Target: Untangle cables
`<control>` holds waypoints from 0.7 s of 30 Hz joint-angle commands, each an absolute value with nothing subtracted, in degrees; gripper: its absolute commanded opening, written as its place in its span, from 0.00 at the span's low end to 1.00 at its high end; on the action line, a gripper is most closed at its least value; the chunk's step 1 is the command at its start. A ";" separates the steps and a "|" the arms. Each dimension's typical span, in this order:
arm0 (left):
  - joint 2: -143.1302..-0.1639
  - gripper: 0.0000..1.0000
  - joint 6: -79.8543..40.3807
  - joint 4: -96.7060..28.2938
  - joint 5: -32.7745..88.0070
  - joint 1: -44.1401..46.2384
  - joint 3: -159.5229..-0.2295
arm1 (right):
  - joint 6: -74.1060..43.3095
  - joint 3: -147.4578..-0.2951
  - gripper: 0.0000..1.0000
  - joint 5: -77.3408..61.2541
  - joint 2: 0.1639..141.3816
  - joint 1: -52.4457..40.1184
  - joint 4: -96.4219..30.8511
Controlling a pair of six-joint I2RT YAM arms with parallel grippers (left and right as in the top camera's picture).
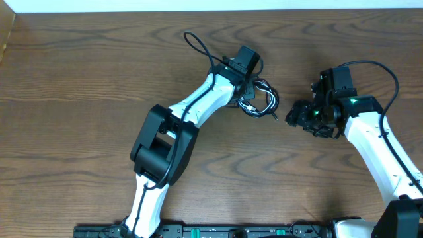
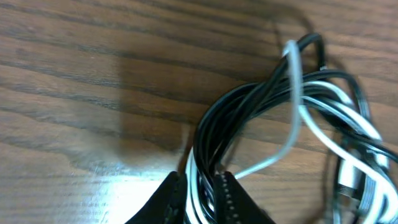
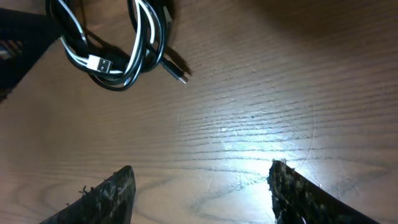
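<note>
Left tool [image 2: 202, 198]: closing on several black and white strands of the cable bundle [image 2: 267, 118].
Right tool [image 3: 202, 199]: spread wide, empty, near the bundle but not touching it.
Surface [image 1: 79, 79]: wood, with the bundle near its middle.
Cables: black cable [image 2: 249, 106] and white cable [image 2: 297, 93] looped together.
Plugs: white USB plug [image 3: 99, 63] and black plug [image 3: 179, 76] hang free.
Progress: judged early. Nothing is separated, and all the untangling is left.

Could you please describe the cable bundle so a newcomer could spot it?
On the wooden table, look at the tip of the white left arm, right of centre. The cable bundle sits there at the left gripper: thin black and white strands looped together, unlike the thicker black wires fixed along the arms.
</note>
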State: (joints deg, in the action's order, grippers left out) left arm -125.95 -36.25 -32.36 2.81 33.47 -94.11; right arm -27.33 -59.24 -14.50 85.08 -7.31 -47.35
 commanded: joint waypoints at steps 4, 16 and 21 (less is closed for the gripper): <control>-128.97 0.19 -36.77 -32.60 1.89 33.36 -93.54 | -26.02 -59.61 0.66 -13.61 85.14 -7.20 -47.53; -129.03 0.15 -36.69 -38.30 1.87 34.54 -93.54 | -26.04 -59.61 0.69 -13.41 85.14 -7.20 -46.83; -128.88 0.07 -36.49 -38.02 1.91 34.85 -93.60 | -26.04 -59.61 0.69 -13.47 85.14 -7.22 -46.72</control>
State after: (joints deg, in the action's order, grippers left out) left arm -127.13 -36.18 -36.88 2.04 34.30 -94.54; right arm -26.52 -59.24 -14.04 85.08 -7.31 -46.85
